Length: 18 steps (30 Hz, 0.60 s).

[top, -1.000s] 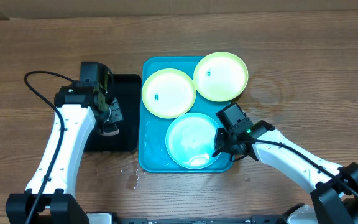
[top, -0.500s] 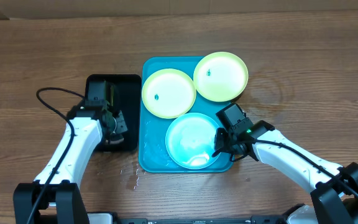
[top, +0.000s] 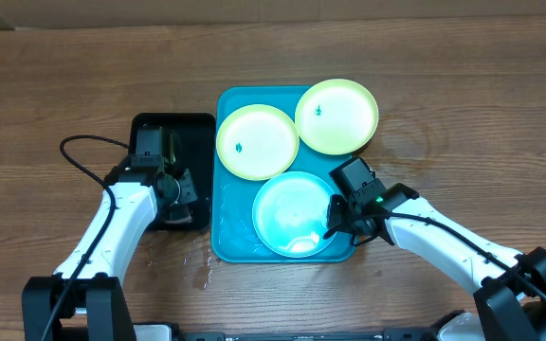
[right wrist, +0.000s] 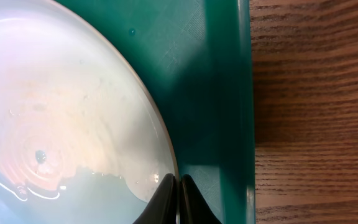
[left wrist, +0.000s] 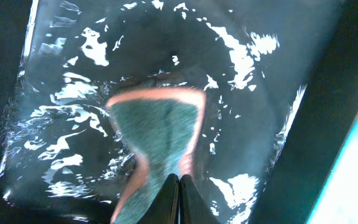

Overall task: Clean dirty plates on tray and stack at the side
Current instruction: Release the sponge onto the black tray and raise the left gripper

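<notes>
Plates (top: 257, 142) lie on the tray (top: 233, 213), three in all, and none is stacked at the side yet. The blue plate (top: 297, 215) sits at the near end. One yellow plate fills the far left. The other yellow plate (top: 336, 116) overhangs the far right corner, and each yellow one shows a small dark speck. The right end effector (right wrist: 178, 186) is pinched shut on the blue plate's rim, close to the tray's right wall, with bare tabletop (right wrist: 303, 93) just beyond. That plate carries a wet, streaky film. The left end effector (left wrist: 179, 190) hangs over the black tray (top: 192, 128) beside the blue tray. Its fingers are closed on the end of a green sponge (left wrist: 157, 130) with a pink edge, and the sponge hangs down against the black tray's wet, glinting floor. The step in hand looks like wetting the sponge while the right arm steadies the blue plate for scrubbing. I cannot tell whether that plate is clean already. The next move calls for lifting the sponge clear of the black tray's wall and the blue tray's rim. It then has to come down flat on the blue plate, away from the right fingers, while that pinch keeps the plate from sliding under the wiping. Drips on the way seem likely, since droplets already dot the tabletop near the tray's front left corner.
</notes>
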Available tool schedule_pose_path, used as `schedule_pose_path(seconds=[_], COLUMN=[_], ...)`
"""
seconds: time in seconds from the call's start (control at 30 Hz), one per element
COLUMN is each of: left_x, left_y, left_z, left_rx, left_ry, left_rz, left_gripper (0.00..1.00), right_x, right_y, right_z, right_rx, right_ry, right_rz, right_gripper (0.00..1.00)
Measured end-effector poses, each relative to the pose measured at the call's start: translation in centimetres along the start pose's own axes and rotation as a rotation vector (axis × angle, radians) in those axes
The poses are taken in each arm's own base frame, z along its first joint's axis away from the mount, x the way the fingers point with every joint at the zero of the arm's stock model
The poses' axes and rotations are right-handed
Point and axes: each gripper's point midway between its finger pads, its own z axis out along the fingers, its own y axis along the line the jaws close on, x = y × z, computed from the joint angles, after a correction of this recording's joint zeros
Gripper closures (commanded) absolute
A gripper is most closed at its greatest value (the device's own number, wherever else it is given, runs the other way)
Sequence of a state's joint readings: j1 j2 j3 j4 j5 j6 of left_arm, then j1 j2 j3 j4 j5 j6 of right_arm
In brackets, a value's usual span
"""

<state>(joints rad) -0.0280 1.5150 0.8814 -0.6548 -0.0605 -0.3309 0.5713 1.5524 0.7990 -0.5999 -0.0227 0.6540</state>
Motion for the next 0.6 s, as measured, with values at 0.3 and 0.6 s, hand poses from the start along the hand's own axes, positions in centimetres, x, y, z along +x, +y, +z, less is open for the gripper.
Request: schedule_pose_path(seconds=[0.3,0.6], left_x=[-0.6,0.0], left_y=[-1.0,-1.5], left_z=[0.0,-0.2], left_rx=[0.051,0.087], left_ry=[-0.021,0.012], left_rz=[0.049,0.065], left_gripper=[0.94,0.35], right_x=[0.0,0.0], right_y=[0.0,0.0], right_z=[0.0,0.0], right_rx=[0.000,0.000], right_ry=[0.000,0.000], right_rz=[0.000,0.000], right_gripper=[0.96,0.88])
